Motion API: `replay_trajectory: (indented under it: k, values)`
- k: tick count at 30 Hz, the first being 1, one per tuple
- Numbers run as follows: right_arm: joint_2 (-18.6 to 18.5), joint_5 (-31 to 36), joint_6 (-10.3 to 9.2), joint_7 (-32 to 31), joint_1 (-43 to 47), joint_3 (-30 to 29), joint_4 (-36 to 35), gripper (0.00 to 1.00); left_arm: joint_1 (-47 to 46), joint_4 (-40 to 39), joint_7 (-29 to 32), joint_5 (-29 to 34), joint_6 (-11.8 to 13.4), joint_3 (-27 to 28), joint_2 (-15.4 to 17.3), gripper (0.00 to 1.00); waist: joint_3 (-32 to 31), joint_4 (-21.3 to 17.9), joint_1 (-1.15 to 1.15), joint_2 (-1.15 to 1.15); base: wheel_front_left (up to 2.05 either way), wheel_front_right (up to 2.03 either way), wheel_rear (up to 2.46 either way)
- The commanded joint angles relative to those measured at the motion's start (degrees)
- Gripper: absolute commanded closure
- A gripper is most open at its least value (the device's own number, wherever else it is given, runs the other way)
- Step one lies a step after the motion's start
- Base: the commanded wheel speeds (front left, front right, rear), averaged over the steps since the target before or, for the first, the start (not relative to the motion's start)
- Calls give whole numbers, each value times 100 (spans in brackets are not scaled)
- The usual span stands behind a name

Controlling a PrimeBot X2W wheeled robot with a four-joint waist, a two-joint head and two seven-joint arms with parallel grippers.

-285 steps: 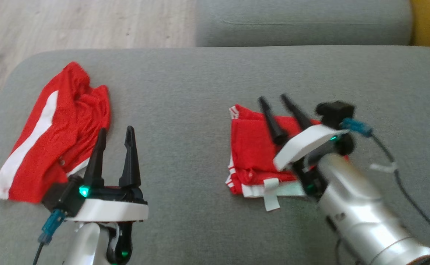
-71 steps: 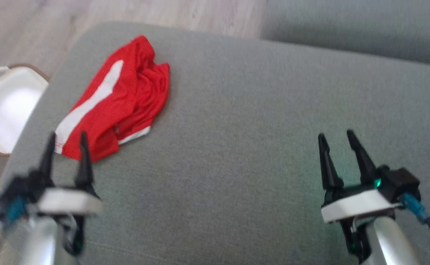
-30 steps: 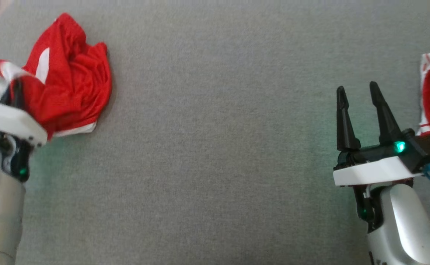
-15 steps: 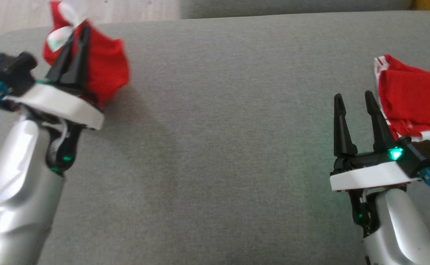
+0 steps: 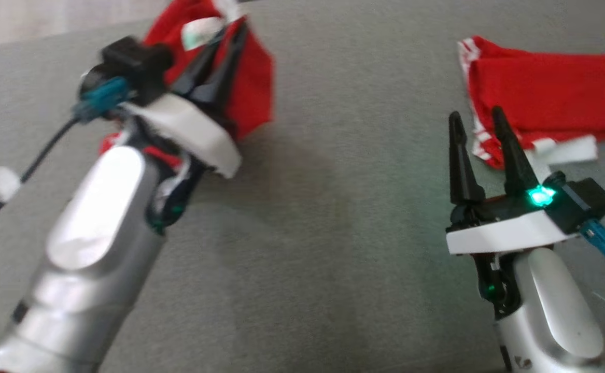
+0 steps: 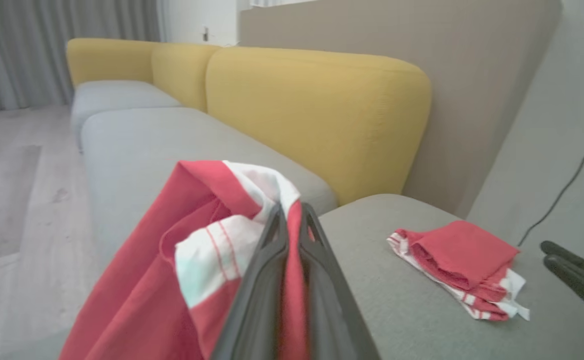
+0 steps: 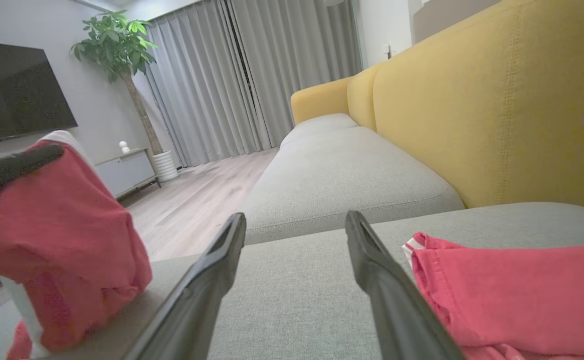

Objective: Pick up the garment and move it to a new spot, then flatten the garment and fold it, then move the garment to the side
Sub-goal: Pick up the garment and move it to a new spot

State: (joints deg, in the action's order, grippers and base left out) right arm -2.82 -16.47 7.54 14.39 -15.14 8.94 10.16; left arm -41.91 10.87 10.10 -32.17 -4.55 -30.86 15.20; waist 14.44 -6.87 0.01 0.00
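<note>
Your L jaws clamp shut on the crumpled red-and-white fabric garment [image 5: 253, 88], which hangs from them over the left part of the grey upholstered sofa seat [image 5: 333, 248] — your R jaws stand wide open, empty, just beside a 2nd red-and-white cloth [image 5: 540, 98], folded flat on the seat's right.

Soft even daylight, faint shadows, motion blur leftward
</note>
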Motion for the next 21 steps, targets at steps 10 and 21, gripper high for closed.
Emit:
replay_trajectory:
  k: [10,21]
  values:
    - [-6,-222,-5,61,-248,313,-247,0,-999,841,-555,607,-41,-313,-299,0,235,-679,-1,0,0,0,0]
    - [-6,58,-5,61,58,-21,-224,0,-377,1430,-1904,420,111,195,24,0,-141,-70,-1,0,0,0,0]
